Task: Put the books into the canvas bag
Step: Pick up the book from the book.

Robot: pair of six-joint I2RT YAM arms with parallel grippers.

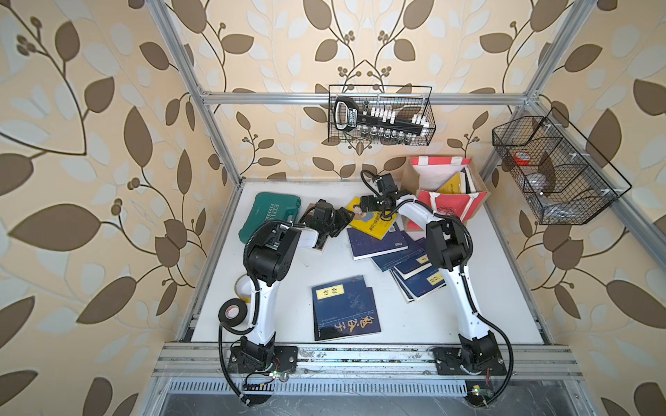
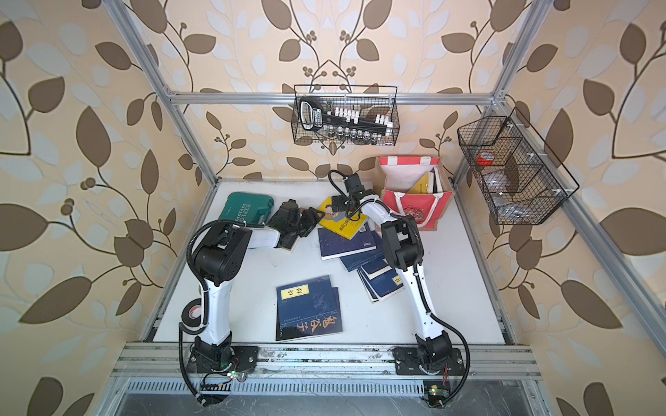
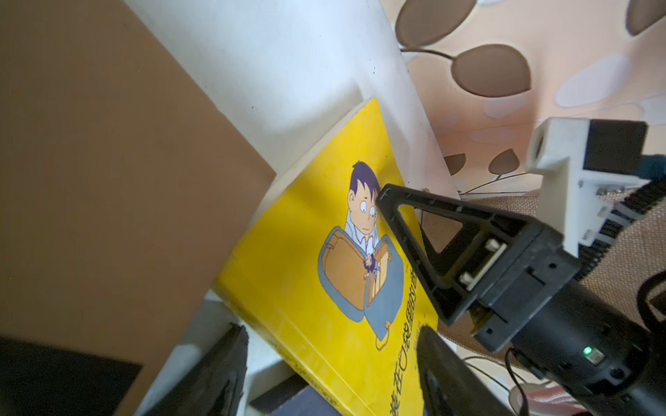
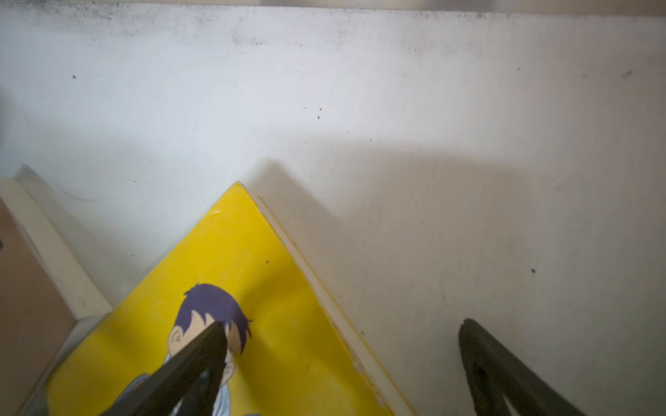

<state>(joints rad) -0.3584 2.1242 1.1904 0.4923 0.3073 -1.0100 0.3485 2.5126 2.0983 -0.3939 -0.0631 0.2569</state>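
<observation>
I see the white table (image 1: 324, 263), the jute-sided, red-fronted canvas bag (image 1: 447, 210) standing at its far right corner; navy paperbacks (image 1: 342, 309) lie scattered, a yellow cartoon paperback (image 1: 371, 227) near the bag; the right gripper (image 4: 342, 326) gapes wide astride its edge, the left gripper (image 3: 331, 329) spread beside it, both empty

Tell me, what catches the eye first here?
A bright yellow cartoon book lies toward the back of the white table, with the left gripper and right gripper both open at it. Behind it to the right stands a red bag already holding a few books. Dark blue books lie scattered in front.
</observation>
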